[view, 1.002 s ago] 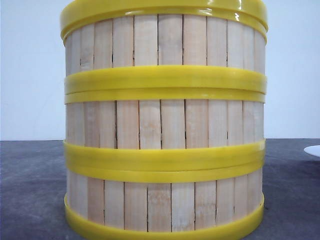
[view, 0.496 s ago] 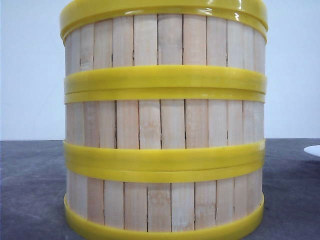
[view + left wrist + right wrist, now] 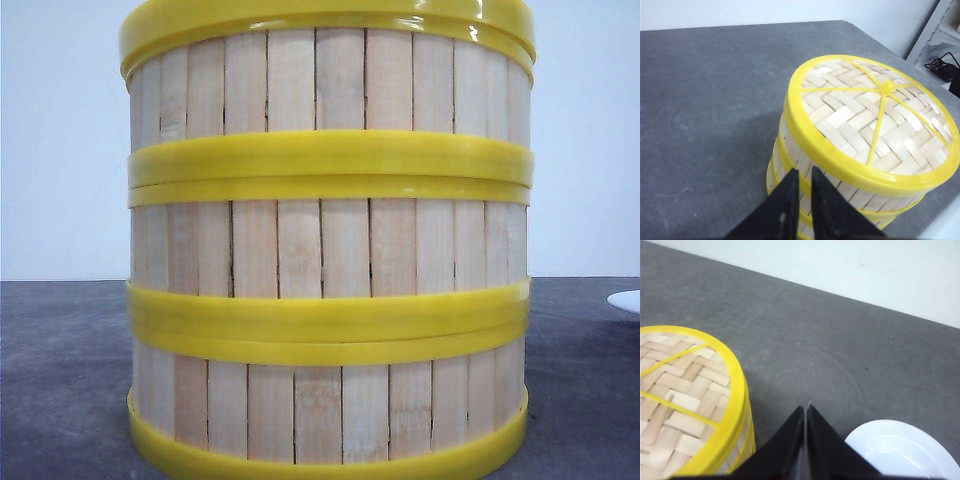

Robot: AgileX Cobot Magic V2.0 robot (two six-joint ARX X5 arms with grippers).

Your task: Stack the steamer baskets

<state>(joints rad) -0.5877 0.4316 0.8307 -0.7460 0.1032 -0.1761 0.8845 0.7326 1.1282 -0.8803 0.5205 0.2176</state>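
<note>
Steamer baskets (image 3: pixel 328 250) stacked; both claws closed, empty.

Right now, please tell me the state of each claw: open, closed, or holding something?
Left claw: closed, holding nothing, beside the steamer baskets.
Right claw: closed, holding nothing, above the table.

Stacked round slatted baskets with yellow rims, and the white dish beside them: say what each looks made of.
The stacked steamer baskets: walls of pale matte wood or bamboo slats with visible grain; rims glossy yellow, likely plastic, given the highlights. The woven top: flat pale strips, probably bamboo, under thin yellow spokes. The white dish: smooth and shiny, ceramic or plastic; cannot tell which.
</note>
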